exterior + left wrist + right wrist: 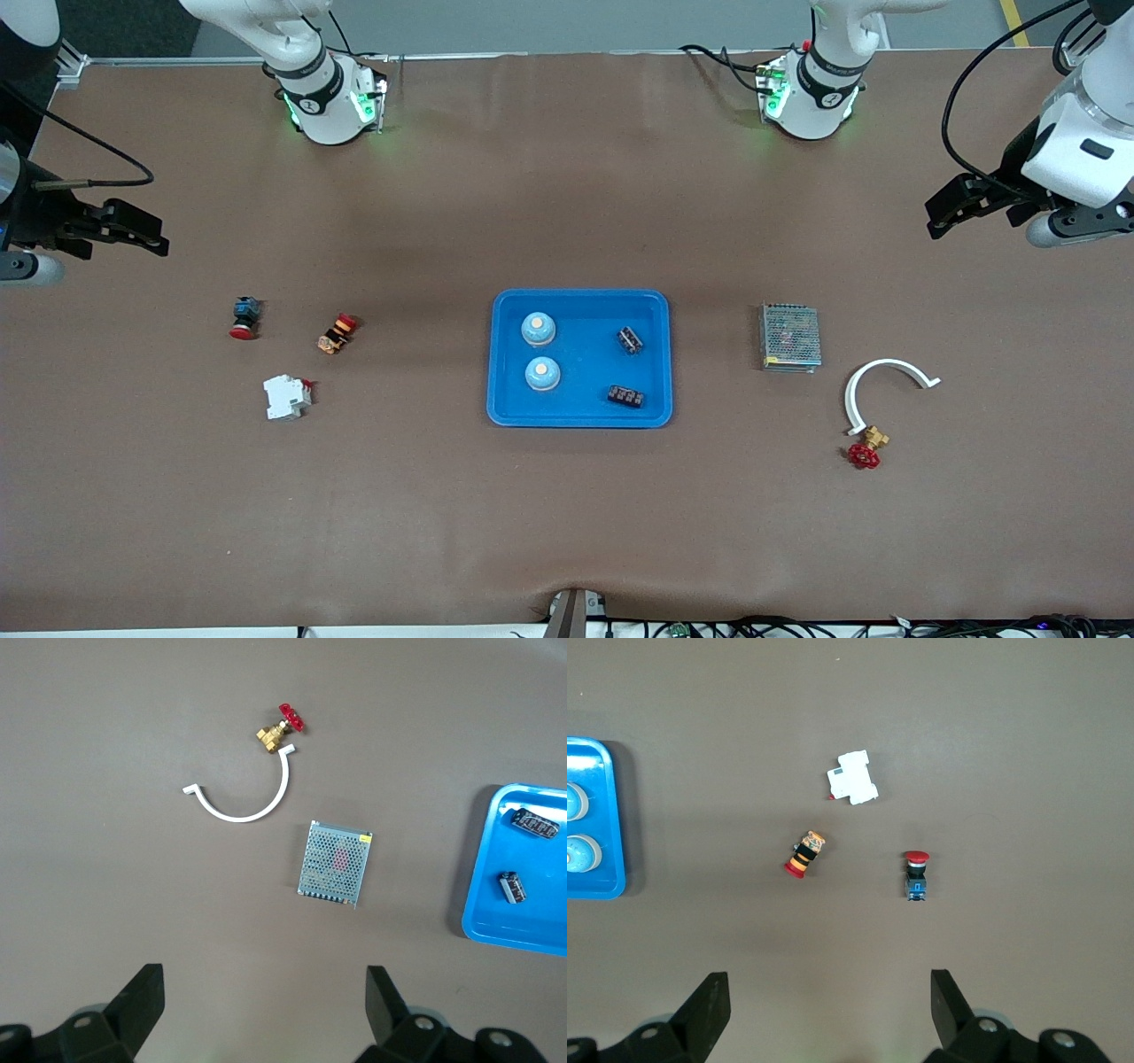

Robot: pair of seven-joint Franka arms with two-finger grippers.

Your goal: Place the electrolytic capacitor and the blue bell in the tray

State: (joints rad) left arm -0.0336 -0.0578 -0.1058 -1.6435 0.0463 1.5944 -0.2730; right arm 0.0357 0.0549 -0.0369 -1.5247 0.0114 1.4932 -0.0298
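With bells [539, 329] and capacitors [630, 339] in the tray [580, 422], my left gripper [261, 1001] and right gripper [824, 1001], wide and empty, risk only grabbing needlessly.

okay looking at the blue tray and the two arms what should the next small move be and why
Probably none beyond keeping both arms parked. The tray already holds two blue bells and two capacitors, and the left tool and right tool are open, empty, off at the table's ends.
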